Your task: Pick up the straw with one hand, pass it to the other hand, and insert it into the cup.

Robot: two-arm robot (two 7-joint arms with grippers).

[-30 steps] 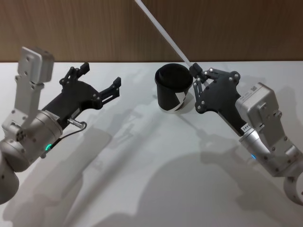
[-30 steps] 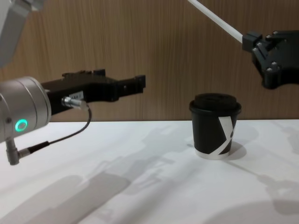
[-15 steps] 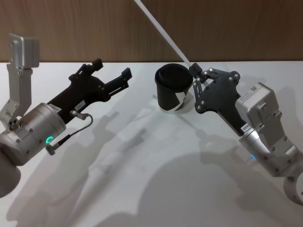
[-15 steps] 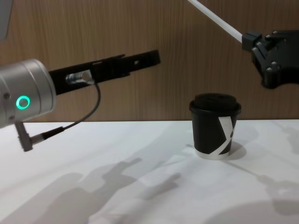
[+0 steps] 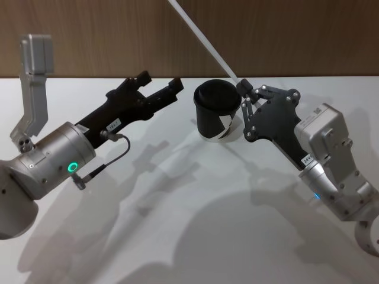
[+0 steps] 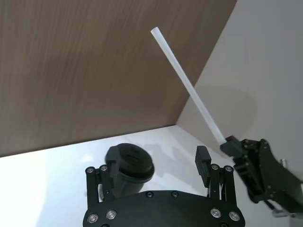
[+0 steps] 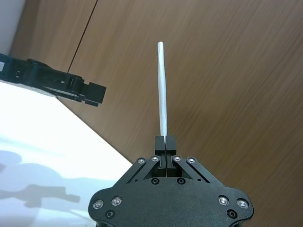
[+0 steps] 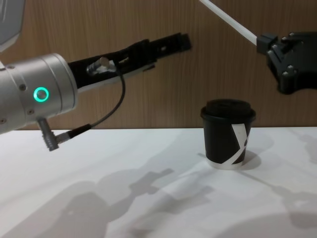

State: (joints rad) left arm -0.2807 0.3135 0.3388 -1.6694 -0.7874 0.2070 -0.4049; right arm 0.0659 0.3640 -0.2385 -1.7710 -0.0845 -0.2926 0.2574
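A white table [image 5: 195, 207] runs back to a wood wall [image 5: 296, 35]. On it, towards the far edge, stands the cup [image 5: 216, 109] [image 8: 228, 134] [image 6: 130, 165], upright with its lid [image 8: 228, 110] on and nothing touching it. The air between the two arms is free, and the cup sits below that gap

The right gripper [image 5: 241, 86] [image 8: 265, 42] [image 7: 165, 142] [image 6: 230, 144] hangs just beside the cup on its right, higher than the lid. Its fingers are pressed together on the lower end of the straw [image 5: 204, 41] [image 8: 228, 21] [image 6: 187, 85] [image 7: 162, 90]. The straw slants up and towards the robot's left, passing above the cup without touching it

The left gripper [image 5: 160, 81] [image 8: 173, 43] [image 6: 158, 163] reaches in from the left, raised off the table, its tips near the cup's left side. Its fingers are spread wide and hold nothing, and it is apart from the straw. A thin cable [image 5: 109, 160] [image 8: 106, 111] loops under its silver arm, where a green ring [image 5: 72, 167] [image 8: 40, 94] glows
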